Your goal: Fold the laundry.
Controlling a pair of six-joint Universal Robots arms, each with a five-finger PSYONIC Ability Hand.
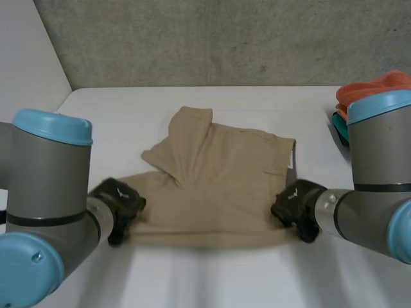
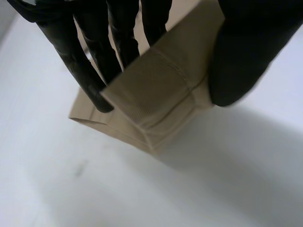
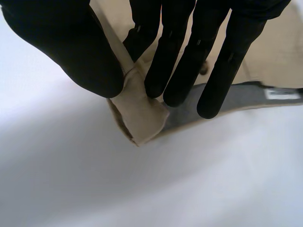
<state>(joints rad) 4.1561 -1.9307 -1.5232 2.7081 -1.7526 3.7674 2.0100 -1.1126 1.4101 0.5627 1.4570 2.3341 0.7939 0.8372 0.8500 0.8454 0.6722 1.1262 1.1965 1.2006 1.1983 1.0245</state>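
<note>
White table (image 1: 128, 109) carries the tan garment (image 1: 218, 186), centred. Pinching its near left and near right corners, the left robot hand (image 1: 119, 205) and right robot hand (image 1: 297, 206) seem set to fold that edge away.

Two thick, cylindrical robot arms, the left arm (image 1: 48, 186) and the right arm (image 1: 379, 173), have matte grey joints topped by rounded light-blue caps. The left hand (image 1: 121, 204) and right hand (image 1: 297, 206) are black, with long, smooth, round-tipped fingers (image 3: 175, 56) and a broader thumb (image 3: 71, 47).
</note>
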